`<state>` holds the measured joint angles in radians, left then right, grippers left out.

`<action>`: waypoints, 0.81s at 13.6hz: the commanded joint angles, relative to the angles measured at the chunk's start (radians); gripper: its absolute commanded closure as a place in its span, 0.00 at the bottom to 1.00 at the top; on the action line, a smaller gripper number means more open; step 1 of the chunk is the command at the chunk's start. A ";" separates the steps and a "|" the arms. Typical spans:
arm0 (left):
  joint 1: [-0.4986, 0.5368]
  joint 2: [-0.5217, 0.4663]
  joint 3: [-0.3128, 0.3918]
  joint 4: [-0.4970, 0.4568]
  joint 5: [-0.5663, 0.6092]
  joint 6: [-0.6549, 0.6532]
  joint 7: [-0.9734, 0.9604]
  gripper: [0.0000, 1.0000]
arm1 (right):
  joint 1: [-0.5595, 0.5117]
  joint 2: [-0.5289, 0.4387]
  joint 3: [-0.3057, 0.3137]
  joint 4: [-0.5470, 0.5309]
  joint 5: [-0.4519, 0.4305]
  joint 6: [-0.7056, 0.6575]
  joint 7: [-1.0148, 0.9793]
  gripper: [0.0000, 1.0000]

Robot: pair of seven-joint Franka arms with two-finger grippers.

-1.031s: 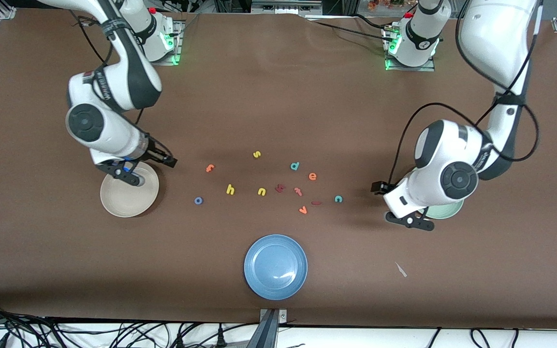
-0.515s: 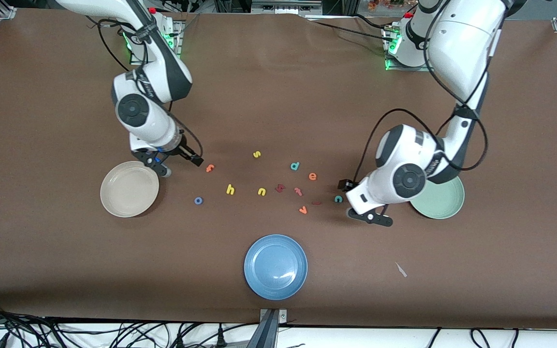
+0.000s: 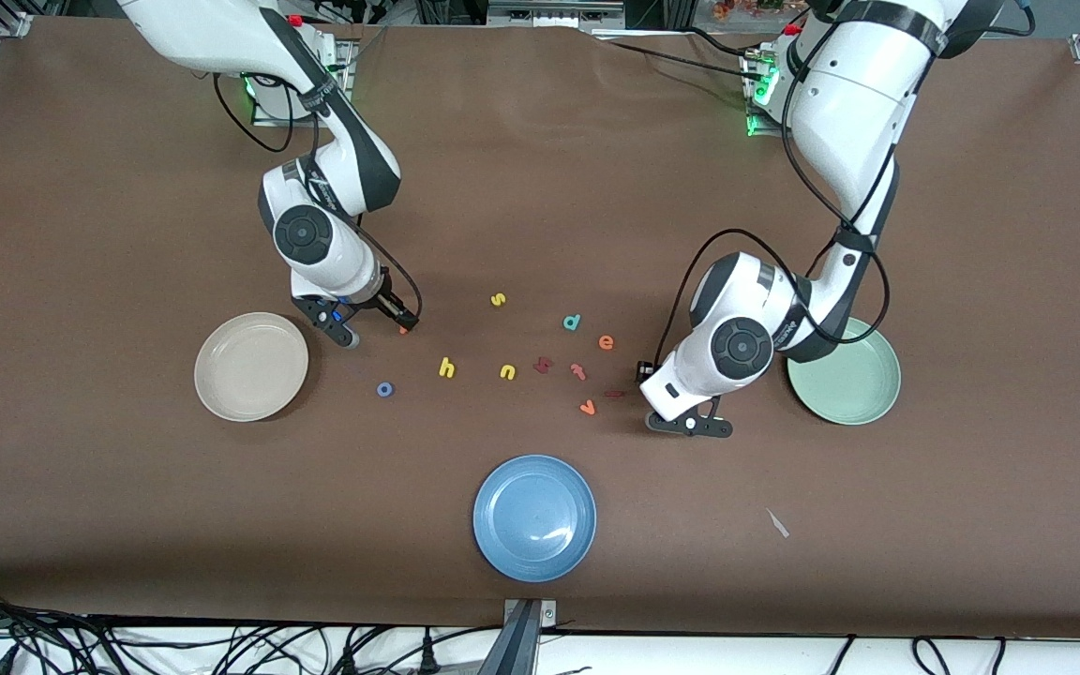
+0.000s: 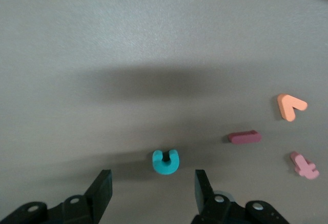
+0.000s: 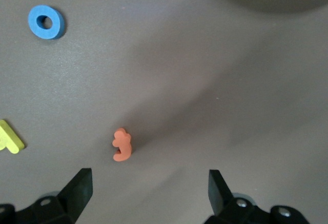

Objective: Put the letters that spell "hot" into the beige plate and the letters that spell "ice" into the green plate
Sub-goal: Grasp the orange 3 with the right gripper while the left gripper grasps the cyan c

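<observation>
Front view, plates: I see the beige plate toward the right arm's end of the counter and the green plate toward the left arm's end; neither holds a letter.
Front view, letters: "o", "h", "e" and the dark red "i" lie loose between the plates; the orange "t" and teal "c" are hidden here under the arms.
Front view, end effectors: the right end effector sits low beside the beige plate; the left end effector sits low next to the "i".
Left wrist view: the "c" lies flat just ahead of the gap between my spread fingers, untouched.
Right wrist view: the "t" lies ahead of the widely spread fingers, nearer one finger than the other, not gripped.
Handling, my judgement: foam, so very light, soft and thin; I would pinch across the outer edges near the counter with gentle force, since a hard squeeze may flick or tip a letter.
</observation>
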<state>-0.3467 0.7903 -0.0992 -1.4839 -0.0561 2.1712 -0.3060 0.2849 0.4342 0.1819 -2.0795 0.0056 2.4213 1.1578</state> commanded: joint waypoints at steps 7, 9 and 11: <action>-0.020 0.035 0.004 0.008 0.030 0.039 -0.048 0.38 | 0.014 0.115 -0.002 0.091 -0.006 0.044 0.066 0.01; -0.020 0.041 0.004 0.005 0.032 0.056 -0.048 0.38 | 0.014 0.126 -0.002 0.095 -0.006 0.044 0.066 0.07; -0.020 0.043 0.004 0.005 0.032 0.056 -0.047 0.46 | 0.014 0.130 -0.002 0.098 -0.006 0.044 0.066 0.13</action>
<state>-0.3567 0.8273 -0.0995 -1.4853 -0.0551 2.2166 -0.3309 0.2942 0.5477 0.1816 -2.0026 0.0055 2.4607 1.2082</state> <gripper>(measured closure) 0.396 0.110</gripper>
